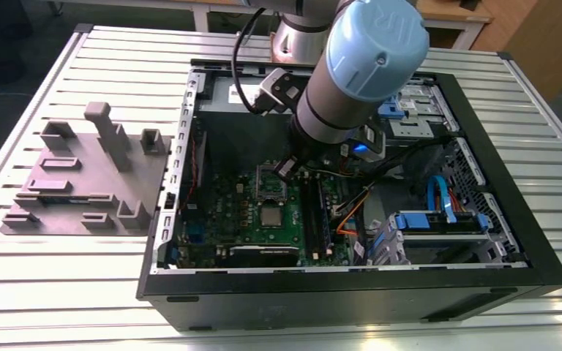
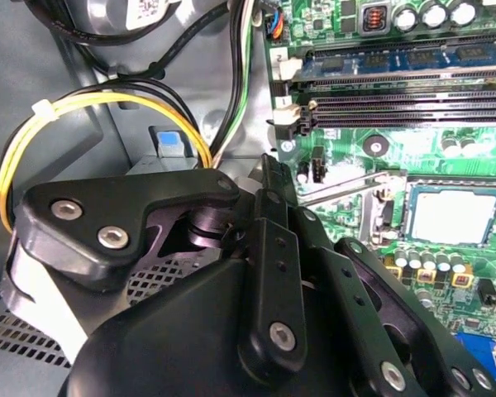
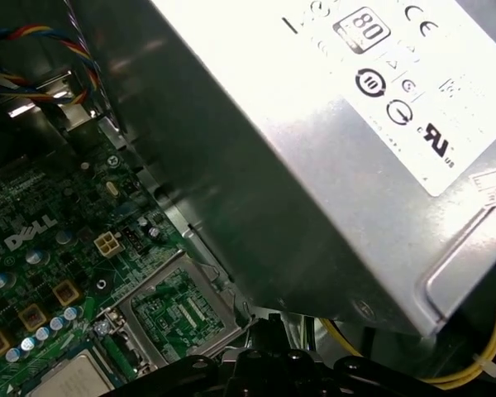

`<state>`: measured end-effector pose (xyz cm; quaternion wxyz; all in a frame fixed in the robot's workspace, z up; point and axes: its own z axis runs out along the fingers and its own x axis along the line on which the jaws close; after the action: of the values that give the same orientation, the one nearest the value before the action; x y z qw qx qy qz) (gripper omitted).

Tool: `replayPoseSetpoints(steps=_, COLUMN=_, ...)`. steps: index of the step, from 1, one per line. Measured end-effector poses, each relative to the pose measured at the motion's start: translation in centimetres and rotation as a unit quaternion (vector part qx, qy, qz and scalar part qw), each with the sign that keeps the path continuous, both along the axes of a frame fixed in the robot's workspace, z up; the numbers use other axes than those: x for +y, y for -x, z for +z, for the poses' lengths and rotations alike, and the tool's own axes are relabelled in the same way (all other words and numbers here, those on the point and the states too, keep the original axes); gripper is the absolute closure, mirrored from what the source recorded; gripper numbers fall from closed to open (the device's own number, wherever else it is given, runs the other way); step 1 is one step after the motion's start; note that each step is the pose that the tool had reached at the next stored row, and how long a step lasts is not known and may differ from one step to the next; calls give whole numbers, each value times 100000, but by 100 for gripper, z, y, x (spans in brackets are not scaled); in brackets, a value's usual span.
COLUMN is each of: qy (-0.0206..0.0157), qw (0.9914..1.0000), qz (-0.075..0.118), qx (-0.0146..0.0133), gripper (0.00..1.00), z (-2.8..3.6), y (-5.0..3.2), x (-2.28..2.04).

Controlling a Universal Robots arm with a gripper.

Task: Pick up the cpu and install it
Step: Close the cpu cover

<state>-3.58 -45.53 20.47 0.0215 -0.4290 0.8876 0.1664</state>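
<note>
The cpu (image 1: pixel 271 216) (image 2: pixel 453 217) (image 3: pixel 70 376), a small square chip with a silvery top, lies flat in its socket on the green motherboard (image 1: pixel 225 212). The silver socket frame (image 1: pixel 269 180) (image 3: pixel 178 310) stands swung open beside it, and its thin lever (image 2: pixel 347 188) is raised. My gripper (image 1: pixel 286 167) (image 2: pixel 269 169) (image 3: pixel 264 329) hangs inside the case just above the open frame, off to the side of the chip and apart from it. Its fingers look shut together with nothing between them.
The black PC case (image 1: pixel 339 292) lies open on a slatted metal table (image 1: pixel 27 292). A silver power supply (image 3: pixel 331 149) and yellow cables (image 2: pixel 33 132) crowd the gripper. Memory slots (image 2: pixel 413 91) run beside the socket. A grey-mauve block with posts (image 1: pixel 85 179) sits at the exterior view's left.
</note>
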Motion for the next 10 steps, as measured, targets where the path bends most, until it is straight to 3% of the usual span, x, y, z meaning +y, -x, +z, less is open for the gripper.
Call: replayPoseSetpoints(steps=10, qy=806, qw=99997, qz=1, qx=3, gripper=90, z=61, y=9, x=0)
